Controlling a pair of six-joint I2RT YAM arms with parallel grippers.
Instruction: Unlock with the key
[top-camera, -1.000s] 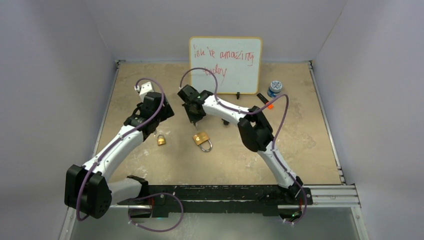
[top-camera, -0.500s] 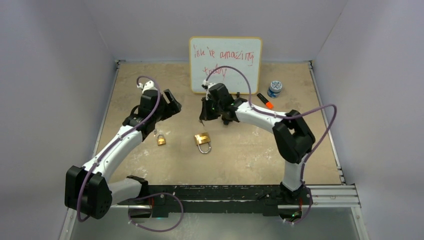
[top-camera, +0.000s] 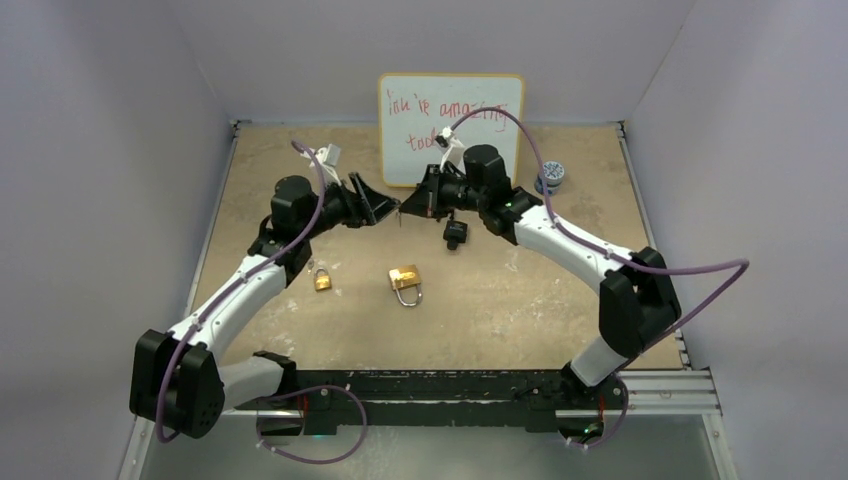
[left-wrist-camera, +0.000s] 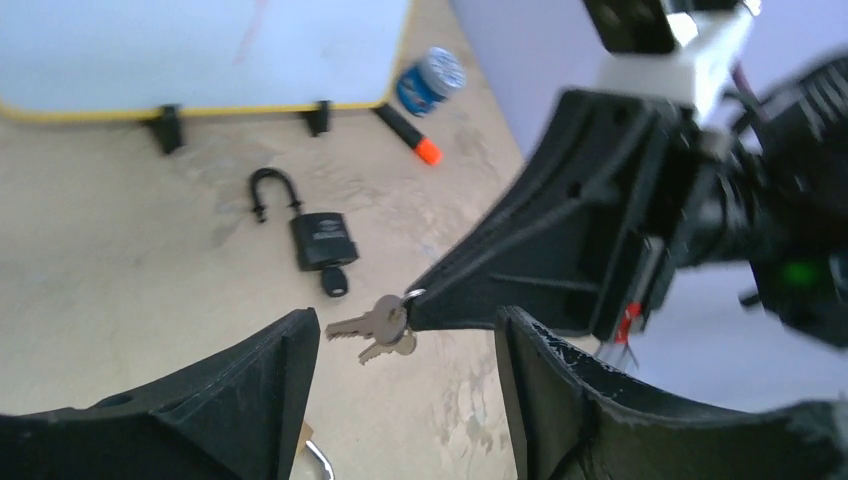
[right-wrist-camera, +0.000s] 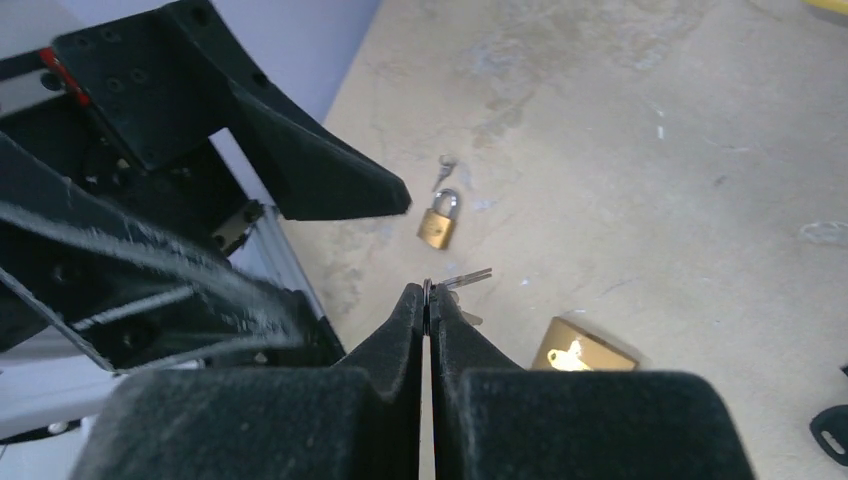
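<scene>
My right gripper (right-wrist-camera: 428, 298) is shut on the ring of a pair of silver keys (left-wrist-camera: 378, 325) and holds them in the air above the table. My left gripper (left-wrist-camera: 405, 320) faces it with its jaws open, one on each side of the hanging keys and not touching them. In the top view the two grippers meet tip to tip, left gripper (top-camera: 380, 205) and right gripper (top-camera: 410, 203). On the table below lie a large brass padlock (top-camera: 405, 281), a small brass padlock (top-camera: 322, 279) and a black padlock (left-wrist-camera: 322, 238) with a key in it.
A whiteboard (top-camera: 450, 128) stands at the back. An orange-capped marker (left-wrist-camera: 410, 135) and a blue-lidded jar (left-wrist-camera: 432, 78) lie near its right foot. Another set of keys (right-wrist-camera: 443, 170) lies by the small brass padlock (right-wrist-camera: 438, 222).
My right gripper has carried the keys up and back from above the large padlock. My left gripper has swung up and to the right to face it, jaws open around the keys.
</scene>
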